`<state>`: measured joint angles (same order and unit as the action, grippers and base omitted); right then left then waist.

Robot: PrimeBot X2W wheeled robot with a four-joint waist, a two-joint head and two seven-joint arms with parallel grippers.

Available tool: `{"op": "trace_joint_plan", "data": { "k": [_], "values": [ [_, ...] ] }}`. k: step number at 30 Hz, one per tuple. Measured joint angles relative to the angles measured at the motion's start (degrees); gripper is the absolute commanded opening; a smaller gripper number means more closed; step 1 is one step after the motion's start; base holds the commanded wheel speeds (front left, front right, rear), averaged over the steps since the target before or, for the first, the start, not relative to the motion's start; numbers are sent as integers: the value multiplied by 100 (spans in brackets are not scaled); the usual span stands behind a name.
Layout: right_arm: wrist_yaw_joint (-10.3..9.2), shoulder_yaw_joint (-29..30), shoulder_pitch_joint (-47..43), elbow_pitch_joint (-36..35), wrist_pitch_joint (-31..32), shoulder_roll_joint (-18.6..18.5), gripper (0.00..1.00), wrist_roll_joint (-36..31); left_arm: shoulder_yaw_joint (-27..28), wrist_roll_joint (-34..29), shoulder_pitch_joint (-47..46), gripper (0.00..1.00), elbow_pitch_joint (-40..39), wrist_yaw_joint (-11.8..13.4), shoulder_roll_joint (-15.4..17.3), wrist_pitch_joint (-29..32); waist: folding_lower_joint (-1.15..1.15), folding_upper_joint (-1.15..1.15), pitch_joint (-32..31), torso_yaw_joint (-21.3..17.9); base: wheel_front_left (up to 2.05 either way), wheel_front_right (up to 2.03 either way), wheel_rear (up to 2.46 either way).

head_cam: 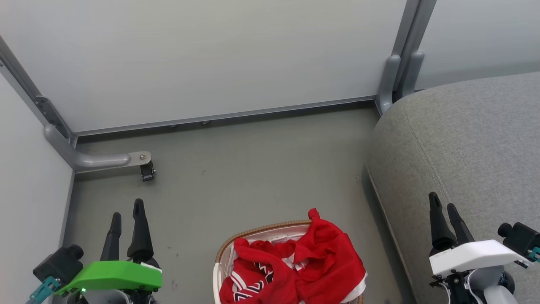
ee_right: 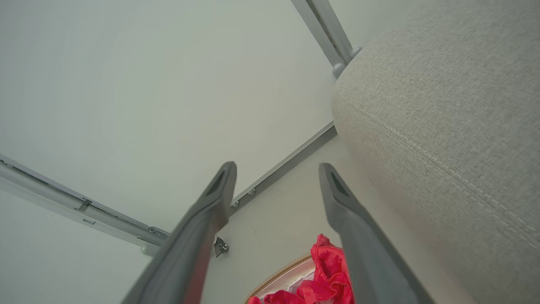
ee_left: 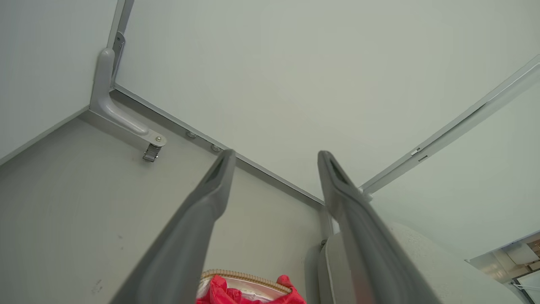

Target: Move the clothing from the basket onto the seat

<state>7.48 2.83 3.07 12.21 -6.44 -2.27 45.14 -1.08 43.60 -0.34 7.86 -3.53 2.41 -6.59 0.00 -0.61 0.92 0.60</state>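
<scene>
Down on the floor (head_cam: 253,169) between my 2 arms sits the basket (head_cam: 261,229), its brown woven rim ringing white plastic. The clothing (head_cam: 320,261) is heaped inside and spills over the edge: limp, crumpled red fabric with white trim and zigzag lettering. My left jaws and right jaws both stand spread and empty, flanking it, I judge ready to reach in. Just right rises the seat (head_cam: 464,147), grey, coarse-woven, round-edged, seamed.
</scene>
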Motion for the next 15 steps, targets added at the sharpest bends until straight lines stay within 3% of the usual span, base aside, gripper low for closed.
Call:
{"op": "trace_joint_plan", "data": {
  "k": [15],
  "values": [
    [0,-209,-4,-38,-226,-10,100,-972,-125,-880,62,100,166,9,4,-219,0,0,11,46,0,0,0]
  ]
}}
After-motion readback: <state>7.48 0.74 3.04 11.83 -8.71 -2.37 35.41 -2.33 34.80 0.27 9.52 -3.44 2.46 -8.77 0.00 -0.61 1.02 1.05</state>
